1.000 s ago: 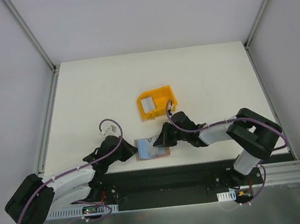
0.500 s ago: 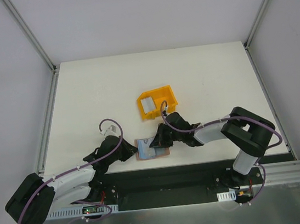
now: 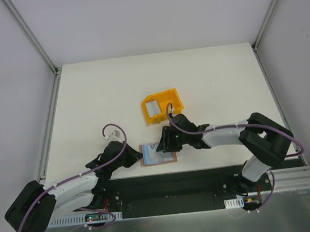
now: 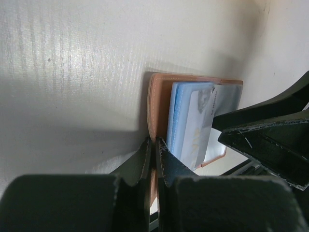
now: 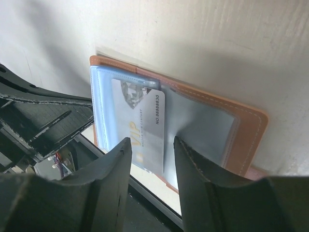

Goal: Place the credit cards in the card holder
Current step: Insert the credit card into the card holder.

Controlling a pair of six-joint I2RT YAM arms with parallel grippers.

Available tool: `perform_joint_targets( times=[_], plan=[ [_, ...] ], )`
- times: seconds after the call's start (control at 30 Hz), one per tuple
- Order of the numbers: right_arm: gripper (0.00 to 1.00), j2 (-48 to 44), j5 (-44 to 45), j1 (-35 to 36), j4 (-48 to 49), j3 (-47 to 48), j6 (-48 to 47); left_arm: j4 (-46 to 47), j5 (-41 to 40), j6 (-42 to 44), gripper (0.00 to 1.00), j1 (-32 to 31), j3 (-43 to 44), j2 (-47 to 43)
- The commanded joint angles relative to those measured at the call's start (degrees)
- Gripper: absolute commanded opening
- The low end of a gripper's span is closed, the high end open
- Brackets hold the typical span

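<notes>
Right gripper (image 3: 164, 143) slightly rightward, white tabletop (image 3: 96, 101)

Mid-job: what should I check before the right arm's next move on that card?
1. Left gripper clamped on the card holder edge: ok.
2. Card holder open, sleeves facing up: ok.
3. Right gripper open, jaws either side of the VIP card: ok.
4. VIP card fully in its sleeve: not ok, one end sticks out.
5. More credit cards waiting in the yellow bin: ok.
</notes>
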Motion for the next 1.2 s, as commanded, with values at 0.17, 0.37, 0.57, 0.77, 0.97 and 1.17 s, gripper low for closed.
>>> perform_joint_targets(
  times=[0.17, 0.37, 0.57, 0.77, 0.97, 1.17],
  plan=[
    [0.36, 3.9, -2.8, 2.2, -4.5, 6.5, -3.3, -3.4, -0.9, 1.1, 0.00, 0.2, -0.8, 0.4],
    [0.35, 5.8, -6.4, 3.0, -4.6, 9.9, -3.2, -3.5, -0.9, 1.4, 0.00, 0.1, -0.2, 0.5],
    [0.34, 6.8, -8.4, 4.0, -6.4, 13.2, -3.8, -3.4, -0.8, 1.8, 0.00, 0.2, 0.3, 1.0],
    [0.14, 7.9, -8.9, 4.2, -7.5, 14.3, -3.8, -3.4, -0.7, 2.1, 0.00, 0.1, 0.9, 1.6],
    [0.23, 7.0, -8.6, 3.9, -7.8, 13.7, -3.6, -3.6, -0.6, 2.2, 0.00, 0.2, 0.7, 1.1],
    [0.33, 4.5, -6.6, 2.9, -11.2, 12.6, -3.8, -4.8, -1.3, 2.0, 0.00, 0.2, 0.2, -0.8]
  ],
)
